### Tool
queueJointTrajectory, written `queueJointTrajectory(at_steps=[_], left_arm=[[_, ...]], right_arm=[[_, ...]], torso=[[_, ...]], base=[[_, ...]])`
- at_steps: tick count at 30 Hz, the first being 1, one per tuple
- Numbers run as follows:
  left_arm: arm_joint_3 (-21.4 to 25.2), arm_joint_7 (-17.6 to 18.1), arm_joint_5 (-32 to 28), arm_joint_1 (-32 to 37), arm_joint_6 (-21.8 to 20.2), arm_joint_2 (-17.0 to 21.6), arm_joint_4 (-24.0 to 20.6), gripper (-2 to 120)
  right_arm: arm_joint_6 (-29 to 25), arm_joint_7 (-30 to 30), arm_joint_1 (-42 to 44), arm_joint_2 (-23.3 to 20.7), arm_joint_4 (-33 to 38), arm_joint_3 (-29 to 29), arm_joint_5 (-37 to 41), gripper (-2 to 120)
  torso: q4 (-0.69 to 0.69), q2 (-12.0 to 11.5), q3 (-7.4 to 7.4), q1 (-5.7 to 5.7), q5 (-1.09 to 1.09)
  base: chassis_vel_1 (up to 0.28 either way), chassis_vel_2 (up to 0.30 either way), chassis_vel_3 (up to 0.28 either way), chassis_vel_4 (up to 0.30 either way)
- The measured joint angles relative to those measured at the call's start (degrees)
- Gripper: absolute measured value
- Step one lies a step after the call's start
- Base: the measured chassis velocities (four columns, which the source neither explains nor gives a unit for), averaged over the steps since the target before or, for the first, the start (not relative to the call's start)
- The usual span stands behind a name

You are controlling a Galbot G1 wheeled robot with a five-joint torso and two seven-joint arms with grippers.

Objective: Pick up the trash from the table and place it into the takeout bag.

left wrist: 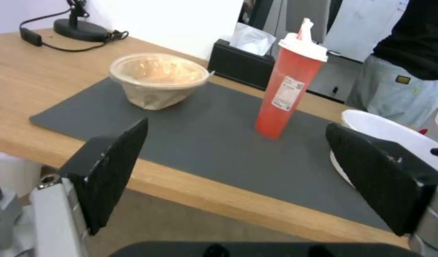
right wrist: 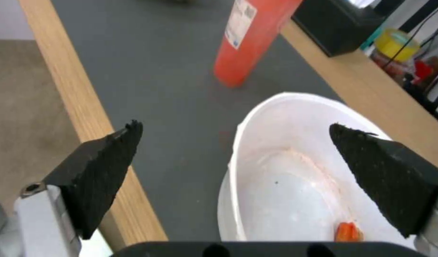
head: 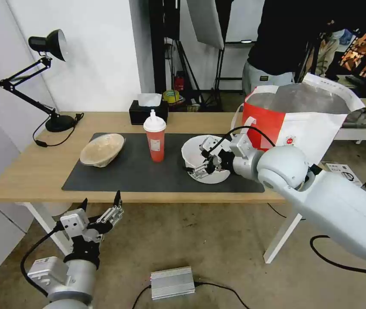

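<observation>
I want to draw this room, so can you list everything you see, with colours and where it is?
White bowl: one, right on mat.
Red cup: one, white lid, mid mat.
Beige bowl: one, left on mat.
Mat: one, dark grey, on table.
Table: one, light wood.
Bag: one, white and red, table's right end.
Tissue box: one, black, behind cup.
Lamp: one, black, table's left.
Metal box: one, silver, floor.
Left claw: open, below table edge.
Right claw: open, at white bowl.

The right gripper stood wide open, one finger over the white bowl at lower right, with the red cup at top centre.
</observation>
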State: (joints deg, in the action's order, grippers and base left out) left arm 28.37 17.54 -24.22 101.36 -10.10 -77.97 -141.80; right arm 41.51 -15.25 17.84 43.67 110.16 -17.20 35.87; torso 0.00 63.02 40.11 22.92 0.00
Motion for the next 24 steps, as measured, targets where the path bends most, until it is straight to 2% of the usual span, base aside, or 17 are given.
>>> queueJointTrajectory(at_steps=[6,24], left_arm=[[-0.1,0.0,0.0,-0.3,0.0,0.1,0.1,100],[-1.1,0.1,0.8,-0.2,0.3,-1.3,0.3,100]], right_arm=[[0.0,-1.9,-1.5,0.0,-2.0,-1.0,0.2,100],[0.0,-1.7,-4.1,1.3,-5.4,-4.7,3.0,100]], torso=[[0.0,0.0,0.0,0.0,0.0],[0.0,0.0,-0.01,0.0,-0.01]], base=[[0.0,0.0,0.0,0.0],[0.0,0.0,0.0,0.0]])
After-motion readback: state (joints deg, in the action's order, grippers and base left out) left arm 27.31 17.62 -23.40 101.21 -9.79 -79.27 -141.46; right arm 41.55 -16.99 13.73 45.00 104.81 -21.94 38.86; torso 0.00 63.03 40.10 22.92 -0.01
